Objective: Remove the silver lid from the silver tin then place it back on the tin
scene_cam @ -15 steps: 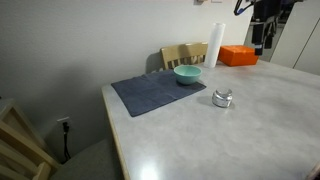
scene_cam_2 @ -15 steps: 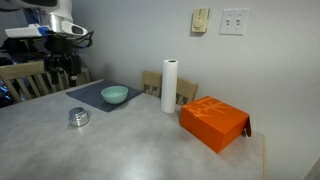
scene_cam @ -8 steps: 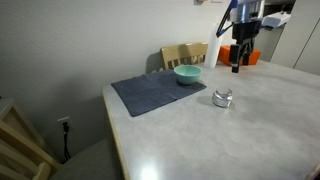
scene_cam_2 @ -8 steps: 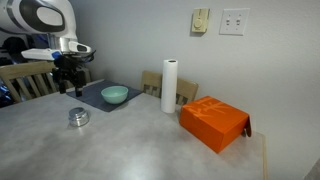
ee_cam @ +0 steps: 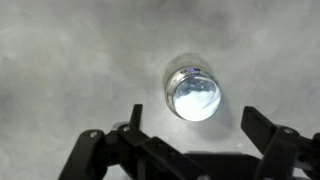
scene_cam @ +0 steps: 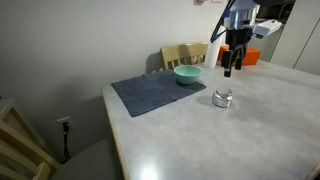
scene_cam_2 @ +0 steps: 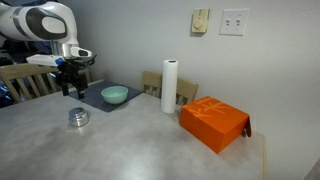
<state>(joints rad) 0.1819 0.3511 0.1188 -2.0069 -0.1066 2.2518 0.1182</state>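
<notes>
In an exterior view, the silver tin (scene_cam: 222,100) stands on the bare grey table (scene_cam: 250,130) with the silver lid (scene_cam: 222,93) seated on top of it. The gripper (scene_cam: 229,70) hangs above the tin, pointing down and clear of the lid. Just beside the tin lies a dark placemat (scene_cam: 150,92) with a teal bowl (scene_cam: 187,74) on its far corner. A paper towel roll (scene_cam: 215,45) and an orange box (scene_cam: 240,56) stand farther back, and a wooden chair (scene_cam: 182,55) sits behind the table.

In an exterior view from the opposite end, the gripper (scene_cam_2: 70,90) hovers above the tin (scene_cam_2: 78,118), with a gap between them. The bowl (scene_cam_2: 114,95) rests on the placemat (scene_cam_2: 90,97), the paper towel roll (scene_cam_2: 169,86) stands upright near the middle, and the orange box (scene_cam_2: 213,122) lies near the table's edge.

In the wrist view, the lid (ee_cam: 196,95) gleams brightly and covers the tin, hiding its inside. The two fingers (ee_cam: 135,125) reach in from the bottom edge. The jaws are spread wide, wider than the lid, touching nothing.
</notes>
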